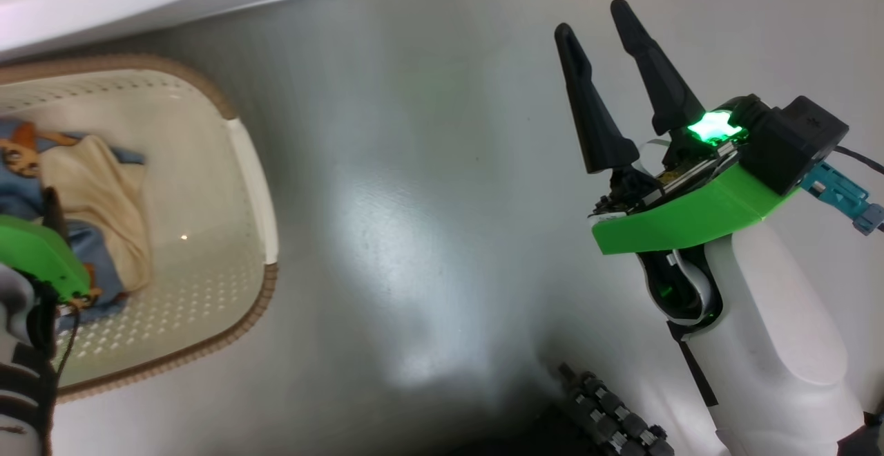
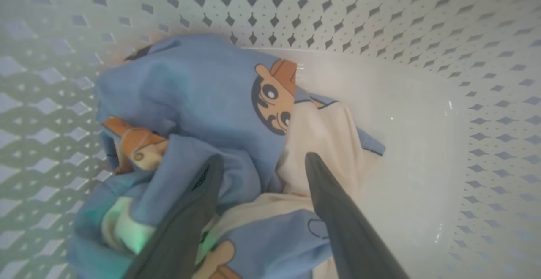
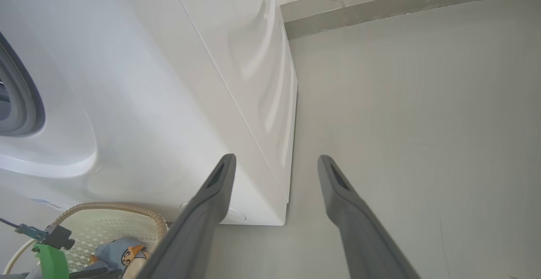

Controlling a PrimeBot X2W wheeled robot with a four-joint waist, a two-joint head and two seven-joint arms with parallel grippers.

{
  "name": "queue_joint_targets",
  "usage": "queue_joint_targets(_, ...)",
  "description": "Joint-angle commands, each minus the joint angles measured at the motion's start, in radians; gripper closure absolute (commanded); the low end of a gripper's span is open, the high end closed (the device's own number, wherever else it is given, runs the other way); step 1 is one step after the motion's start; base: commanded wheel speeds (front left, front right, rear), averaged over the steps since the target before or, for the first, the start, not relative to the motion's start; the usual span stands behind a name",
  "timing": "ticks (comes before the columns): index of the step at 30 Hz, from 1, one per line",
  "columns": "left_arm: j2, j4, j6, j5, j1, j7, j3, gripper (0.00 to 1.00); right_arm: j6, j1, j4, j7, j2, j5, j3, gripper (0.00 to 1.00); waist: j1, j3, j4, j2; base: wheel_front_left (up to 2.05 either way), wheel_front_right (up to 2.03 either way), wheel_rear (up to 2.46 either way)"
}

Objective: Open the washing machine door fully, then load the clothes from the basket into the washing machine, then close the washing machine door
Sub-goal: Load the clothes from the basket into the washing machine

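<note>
Poised inside the cream perforated plastic basket (image 1: 253, 166) with left gripper (image 2: 263, 158) spread wide over the light-blue cartoon-print clothes (image 2: 203, 97), seemingly for a pinch, with right gripper (image 1: 590, 17) parted, empty, well outside the basket.

clothes (image 2: 203, 97): printed cartoon faces, no letters to read
washing machine (image 3: 148, 101): small blue sticker (image 3: 41, 201) low on the front, too small to read
readable text: none
</note>
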Motion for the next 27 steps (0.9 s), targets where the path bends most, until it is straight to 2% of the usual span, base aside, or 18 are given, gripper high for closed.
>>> queue_joint_targets(1,0.052,0.009,0.014,-0.005,0.018,0.013,0.016,0.0,0.002,0.018,-0.026,-0.005,0.012,0.007,0.022,0.0,0.0,0.025,-0.027,-0.0001,0.0,0.0,0.0)
queue_joint_targets(12,0.067,0.035,0.038,-0.014,0.004,0.111,0.002,0.0,0.002,0.017,-0.03,-0.005,0.018,0.005,0.025,0.0,0.0,0.051,-0.045,-0.0001,0.0,0.0,0.0)
queue_joint_targets(17,0.064,0.038,0.029,-0.017,0.0,0.145,-0.006,0.0,0.002,0.015,-0.029,-0.005,0.019,0.004,0.026,0.0,0.0,0.056,-0.046,-0.0001,0.0,0.0,0.0)
queue_joint_targets(18,0.063,0.039,0.027,-0.019,-0.002,0.148,-0.008,0.1,0.002,0.015,-0.029,-0.005,0.019,0.003,0.026,0.0,0.0,0.056,-0.046,-0.0001,0.0,0.0,0.0)
queue_joint_targets(19,0.062,0.039,0.025,-0.02,-0.004,0.15,-0.01,0.1,0.002,0.014,-0.028,-0.005,0.019,0.003,0.026,0.0,0.0,0.056,-0.046,-0.0001,0.0,0.0,0.0)
queue_joint_targets(20,0.061,0.039,0.024,-0.021,-0.005,0.152,-0.012,0.52,0.002,0.013,-0.027,-0.005,0.019,0.003,0.027,0.0,0.0,0.055,-0.045,-0.0001,0.0,0.0,0.0)
queue_joint_targets(21,0.061,0.04,0.023,-0.021,-0.006,0.152,-0.013,0.68,0.002,0.013,-0.026,-0.005,0.02,0.002,0.027,0.0,0.0,0.054,-0.045,-0.0001,0.0,0.0,0.0)
queue_joint_targets(22,0.061,0.04,0.023,-0.022,-0.006,0.152,-0.015,0.88,0.002,0.012,-0.026,-0.005,0.02,0.002,0.027,0.0,0.0,0.053,-0.045,-0.0001,0.0,0.0,0.0)
queue_joint_targets(23,0.061,0.04,0.022,-0.023,-0.006,0.152,-0.017,1.0,0.002,0.012,-0.026,-0.005,0.02,0.002,0.027,0.0,0.0,0.052,-0.045,-0.0001,0.0,0.0,0.0)
queue_joint_targets(27,0.059,0.041,0.02,-0.026,-0.007,0.149,-0.023,1.0,0.002,0.011,-0.024,-0.005,0.02,0.0,0.025,0.0,0.0,0.045,-0.042,-0.0001,0.0,0.0,0.0)
